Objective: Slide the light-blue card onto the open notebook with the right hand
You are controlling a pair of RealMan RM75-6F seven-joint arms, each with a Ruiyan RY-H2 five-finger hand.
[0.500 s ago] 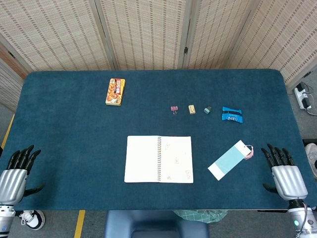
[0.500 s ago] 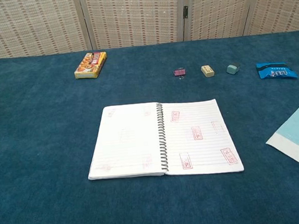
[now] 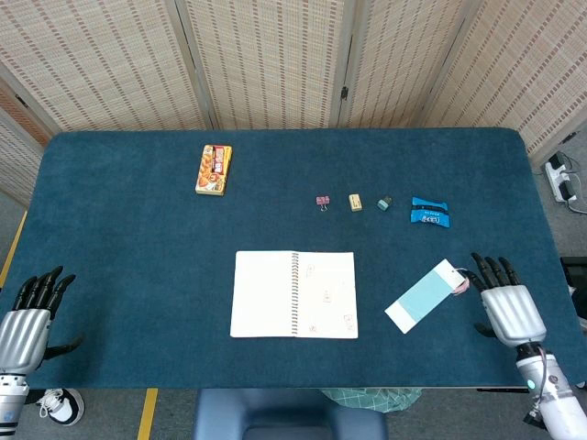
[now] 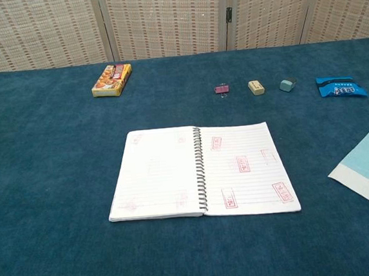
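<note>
The light-blue card (image 3: 425, 295) with white ends lies slanted on the blue table cloth, right of the open spiral notebook (image 3: 293, 294). In the chest view the card (image 4: 367, 168) is cut by the right edge and the notebook (image 4: 200, 170) lies in the middle. My right hand (image 3: 507, 306) hovers just right of the card's far end, fingers apart and holding nothing. My left hand (image 3: 26, 323) sits at the table's near left edge, fingers spread and empty. Neither hand shows in the chest view.
A yellow snack box (image 3: 214, 170) lies at the back left. A pink clip (image 3: 323, 201), a tan eraser (image 3: 355, 203), a teal eraser (image 3: 384, 203) and a blue packet (image 3: 429, 214) form a row behind the notebook. A small pink tag (image 3: 461, 281) sits at the card's far end.
My right hand has moved left and forward, closer to the card's far end. The card, notebook and left hand have not moved.
</note>
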